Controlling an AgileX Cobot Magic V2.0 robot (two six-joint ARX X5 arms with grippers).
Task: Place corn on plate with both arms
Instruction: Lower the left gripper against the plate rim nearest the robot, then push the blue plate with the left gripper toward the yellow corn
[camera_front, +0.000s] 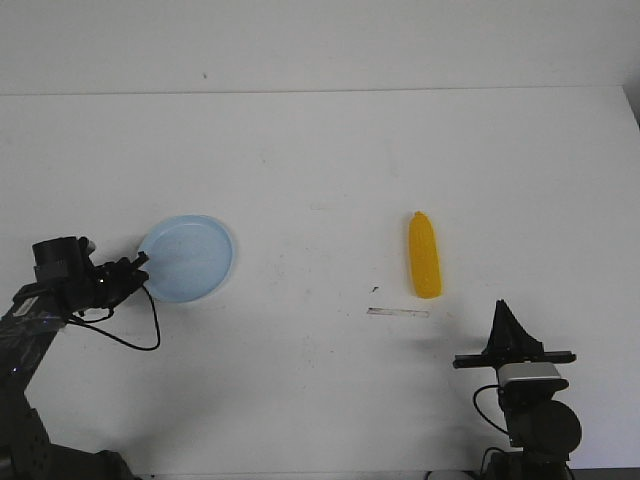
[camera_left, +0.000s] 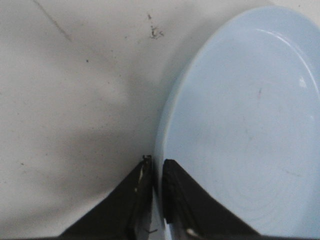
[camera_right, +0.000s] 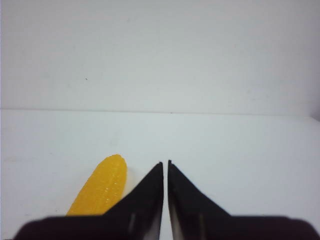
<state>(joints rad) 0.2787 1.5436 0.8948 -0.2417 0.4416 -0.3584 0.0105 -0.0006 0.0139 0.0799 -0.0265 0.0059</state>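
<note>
Both arms are black and jointed. The left arm (camera_front: 40, 310) has a boxy black block near its wrist and a thin black cable looping out over the table below it (its lower segments look glossy, with faint bluish reflections). Its gripper (camera_front: 135, 264) ends in small black fingers (camera_left: 187, 210), wedge-shaped with scuffed pale edges. The right arm (camera_front: 530, 410) carries a silver-grey housing above a round black joint, topped by a flat black crossbar and a pointed black gripper (camera_front: 503, 312).

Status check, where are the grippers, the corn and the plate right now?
Left gripper shut on plate rim. Right gripper shut, empty, short of the corn. Corn lying on table, apart from plate. Nothing between them.
</note>
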